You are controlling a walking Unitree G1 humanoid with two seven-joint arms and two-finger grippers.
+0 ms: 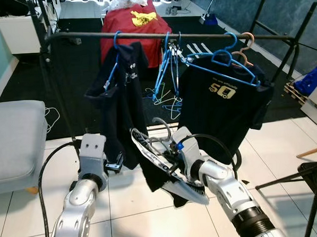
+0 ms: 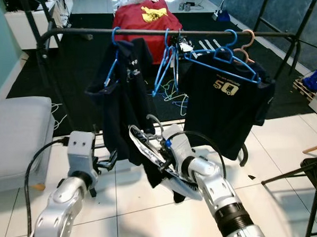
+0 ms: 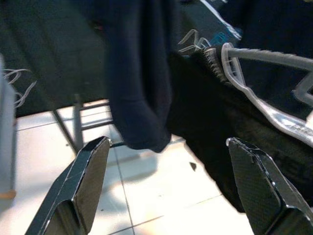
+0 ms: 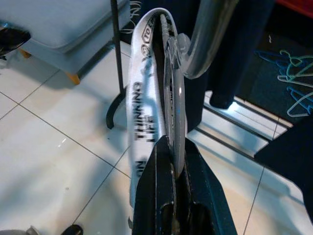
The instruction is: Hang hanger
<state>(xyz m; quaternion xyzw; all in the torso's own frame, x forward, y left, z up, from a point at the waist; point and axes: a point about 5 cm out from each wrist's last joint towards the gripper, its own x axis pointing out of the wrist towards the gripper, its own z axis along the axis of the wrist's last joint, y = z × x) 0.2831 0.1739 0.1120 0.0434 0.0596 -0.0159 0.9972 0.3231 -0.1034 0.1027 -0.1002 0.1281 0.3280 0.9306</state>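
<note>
A grey plastic hanger point(image 1: 156, 157) carrying a black garment point(image 1: 156, 174) is held low in front of the clothes rail point(image 1: 143, 36). My right gripper point(image 4: 173, 147) is shut on the hanger's thin body, beside a white printed collar strip point(image 4: 139, 117); the hanger's hook point(image 4: 208, 34) curves up past it. In the eye views that right gripper point(image 1: 174, 156) sits below the rail, between the hung clothes. My left gripper point(image 3: 167, 143) is open, its fingers point(image 3: 90, 166) spread wide. It hangs just left of the garment and holds nothing. The left gripper point(image 1: 116, 164) is low, by the dark shirt's hem.
On the rail hang a dark shirt on a blue hanger point(image 1: 122, 88), several bare blue hangers point(image 1: 167, 65) and a black printed t-shirt point(image 1: 224, 99). A grey cushioned seat point(image 1: 13, 136) stands left. Loose hangers point(image 1: 165, 99) lie on the dark carpet. A black stand point(image 1: 310, 179) is at right.
</note>
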